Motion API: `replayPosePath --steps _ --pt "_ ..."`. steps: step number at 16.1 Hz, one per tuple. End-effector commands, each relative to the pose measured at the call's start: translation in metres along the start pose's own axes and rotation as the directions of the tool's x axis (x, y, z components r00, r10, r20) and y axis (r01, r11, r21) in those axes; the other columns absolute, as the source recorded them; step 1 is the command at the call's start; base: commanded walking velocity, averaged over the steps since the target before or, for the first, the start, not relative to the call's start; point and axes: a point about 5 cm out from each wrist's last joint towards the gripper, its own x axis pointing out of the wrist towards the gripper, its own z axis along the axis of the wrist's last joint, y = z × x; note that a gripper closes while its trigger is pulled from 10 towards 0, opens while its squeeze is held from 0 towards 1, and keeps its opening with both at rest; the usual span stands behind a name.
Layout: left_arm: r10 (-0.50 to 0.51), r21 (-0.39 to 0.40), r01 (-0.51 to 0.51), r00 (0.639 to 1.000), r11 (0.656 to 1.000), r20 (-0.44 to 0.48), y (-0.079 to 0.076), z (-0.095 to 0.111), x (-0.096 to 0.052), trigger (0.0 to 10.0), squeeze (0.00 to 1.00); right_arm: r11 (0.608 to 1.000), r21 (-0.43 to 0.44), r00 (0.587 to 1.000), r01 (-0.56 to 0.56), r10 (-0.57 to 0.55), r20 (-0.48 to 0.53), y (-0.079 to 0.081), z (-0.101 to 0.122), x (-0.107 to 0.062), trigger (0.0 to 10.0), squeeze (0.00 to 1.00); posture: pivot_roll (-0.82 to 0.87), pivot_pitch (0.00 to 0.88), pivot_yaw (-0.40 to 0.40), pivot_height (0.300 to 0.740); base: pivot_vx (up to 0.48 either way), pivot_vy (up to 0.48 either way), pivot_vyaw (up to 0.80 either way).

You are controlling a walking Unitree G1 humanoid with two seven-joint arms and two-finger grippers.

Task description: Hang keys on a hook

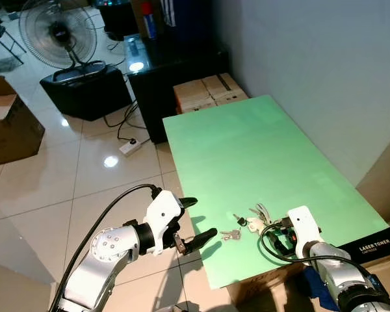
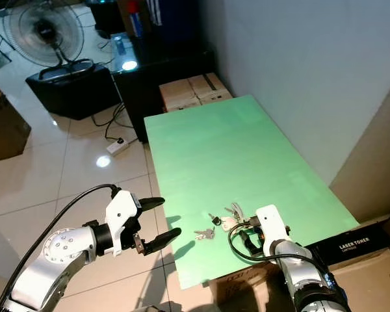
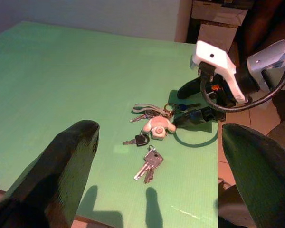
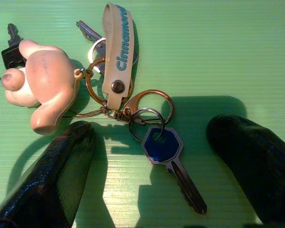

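The keys [image 4: 128, 99] bore a "Cinnamoroll" strap [image 4: 118, 52]; right gripper [image 4: 156, 156] jaws open astride them near the bench [image 1: 247, 149] edge, left gripper [image 1: 196, 223] open at nine o'clock.

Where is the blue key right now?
The blue key lies on the green board near its front edge, between the open jaws of the right gripper, beside the pale charm.

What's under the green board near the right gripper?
A cardboard box shows below the green board's near edge, beside the right gripper. A black laser toner carton adjoins. The rest is covered.
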Motion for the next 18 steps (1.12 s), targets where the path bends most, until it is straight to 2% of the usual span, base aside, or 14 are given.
replayPosePath --steps 1,2,3,4,5,12,15,18 --pt "0.006 0.012 -0.006 1.0 1.0 0.004 0.0011 0.0038 -0.0014 10.0 0.0 1.0 0.014 0.999 -0.001 0.001 -0.049 0.0015 -0.0102 -0.0005 10.0 0.0 -0.02 0.041 0.15 0.74 0.0 0.0 0.0" --pt "0.003 0.014 -0.004 1.0 1.0 0.006 0.0001 0.0043 0.0002 10.0 0.0 1.0 0.015 0.999 0.0 0.001 -0.05 0.0003 -0.0103 -0.0006 7.6 0.0 -0.02 0.043 0.147 0.74 0.0 0.0 0.0" --pt "0.006 0.012 -0.006 1.0 1.0 0.01 0.0007 0.0045 0.0012 10.0 0.0 1.0 0.015 0.999 -0.001 0.002 -0.054 0.0 -0.0108 -0.0005 4.8 0.0 -0.03 0.043 0.146 0.74 0.0 0.0 0.0" --pt "0.006 0.01 -0.006 1.0 1.0 0.012 0.0004 0.0048 0.0017 10.0 0.0 1.0 0.011 0.998 -0.01 0.01 -0.06 0.0004 -0.0108 -0.0002 0.8 0.0 -0.03 0.045 0.145 0.74 0.0 0.0 0.0" --pt "0.005 0.009 -0.005 1.0 1.0 0.012 -0.0002 0.0049 0.0018 10.0 0.0 1.0 0.004 0.998 -0.018 0.018 -0.065 0.0008 -0.0109 0.0 0.0 0.0 -0.03 0.046 0.144 0.74 0.0 0.0 0.0" --pt "0.005 0.013 -0.006 1.0 1.0 0.011 -0.0009 0.004 0.0031 10.0 0.0 0.999 0.004 0.997 -0.037 0.037 -0.065 0.0021 -0.012 0.0001 0.0 0.0 -0.03 0.048 0.14 0.74 0.0 0.0 0.0" --pt "0.015 0.014 -0.016 1.0 1.0 0.013 0.0 0.0047 0.004 10.0 0.0 0.999 0.014 0.998 -0.045 0.046 -0.032 0.0023 -0.0047 0.0016 0.0 0.0 -0.03 0.049 0.135 0.74 0.0 0.0 0.0" --pt "0.014 0.013 -0.014 1.0 1.0 0.014 -0.0011 0.0047 0.0027 10.0 0.0 0.998 -0.014 0.997 -0.062 0.061 -0.038 0.0024 -0.004 0.0016 0.0 0.0 -0.03 0.049 0.132 0.74 0.0 0.0 0.0"
